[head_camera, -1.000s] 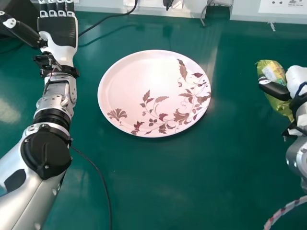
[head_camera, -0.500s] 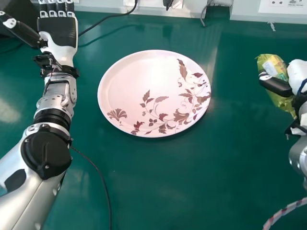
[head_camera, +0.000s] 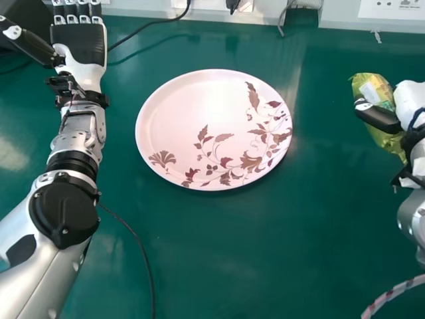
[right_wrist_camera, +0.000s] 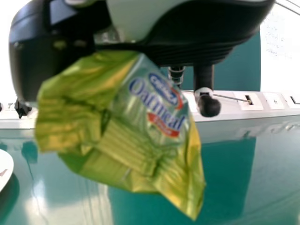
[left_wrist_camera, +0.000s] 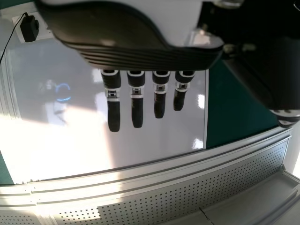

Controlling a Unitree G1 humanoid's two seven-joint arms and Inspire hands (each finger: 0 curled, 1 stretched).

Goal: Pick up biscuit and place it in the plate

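Gripping the biscuit packet (head_camera: 387, 140), the right hand (head_camera: 380, 118) now sits slightly nearer the floral plate (head_camera: 189, 109), whose left side the open left hand (head_camera: 81, 45) flanks.

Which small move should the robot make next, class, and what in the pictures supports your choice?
The right hand should probably carry the crinkled yellow-green biscuit packet leftward, toward the round pale pink plate with brown leaves. The hand already grips the packet, yet both are off to the plate's right, above the green tabletop, so letting go here would likely miss the plate.
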